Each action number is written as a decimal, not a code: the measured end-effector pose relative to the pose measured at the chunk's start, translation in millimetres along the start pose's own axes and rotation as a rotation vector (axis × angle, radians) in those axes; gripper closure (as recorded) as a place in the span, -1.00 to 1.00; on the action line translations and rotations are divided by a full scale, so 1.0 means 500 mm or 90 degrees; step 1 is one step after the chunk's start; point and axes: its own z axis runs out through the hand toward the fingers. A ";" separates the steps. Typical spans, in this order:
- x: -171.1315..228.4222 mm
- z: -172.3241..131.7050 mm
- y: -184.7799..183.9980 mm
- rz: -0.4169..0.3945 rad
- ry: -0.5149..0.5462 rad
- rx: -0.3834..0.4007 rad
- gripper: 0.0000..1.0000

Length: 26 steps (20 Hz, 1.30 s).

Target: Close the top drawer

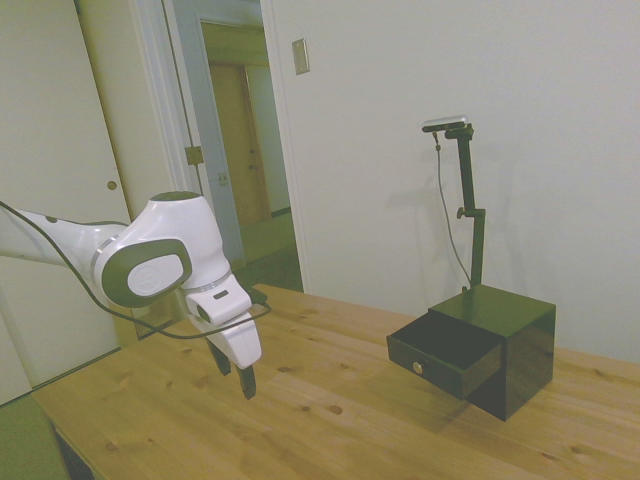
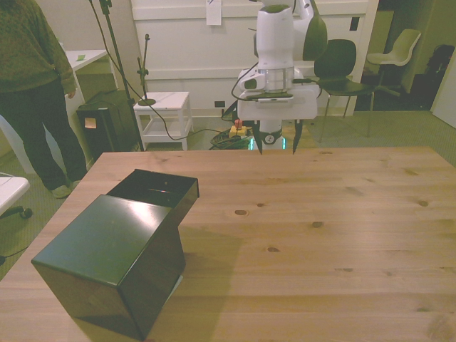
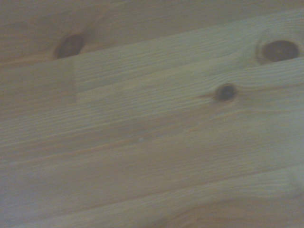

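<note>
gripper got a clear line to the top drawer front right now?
Probably yes. The top drawer stands pulled out of the cabinet, knob toward the open gripper, with only bare table between them. It is well short of it, touching nothing.

A pale wall (image 1: 420, 120) with a light switch plate (image 1: 300, 56) stands behind the wooden table (image 1: 330, 420). An open doorway (image 1: 245, 150) leads to a hallway. In the front view, a small white side table (image 2: 162, 114), a dark chair (image 2: 340, 68), a pale chair (image 2: 402, 46) and a standing person (image 2: 32, 85) occupy the grey-green floor (image 2: 399, 132).
</note>
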 end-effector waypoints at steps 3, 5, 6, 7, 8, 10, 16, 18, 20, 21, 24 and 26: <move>0.076 -0.014 0.047 0.063 0.009 0.013 -1.00; 0.137 -0.027 0.069 0.103 0.016 0.020 -1.00; 0.166 -0.033 0.072 0.118 0.020 0.022 -1.00; 0.195 -0.036 0.072 0.128 0.024 0.021 -1.00; 0.221 -0.035 0.066 0.135 0.027 0.018 -1.00; 0.271 -0.031 0.045 0.142 0.031 0.013 -1.00; 0.381 -0.014 -0.025 0.147 0.037 -0.012 -1.00; 0.407 -0.008 -0.037 0.147 0.036 -0.024 -1.00; 0.428 0.003 -0.053 0.145 0.036 -0.035 1.00; 0.436 0.009 -0.061 0.143 0.036 -0.038 1.00; 0.451 0.022 -0.081 0.139 0.038 -0.042 1.00; 0.456 0.023 -0.087 0.139 0.040 -0.042 1.00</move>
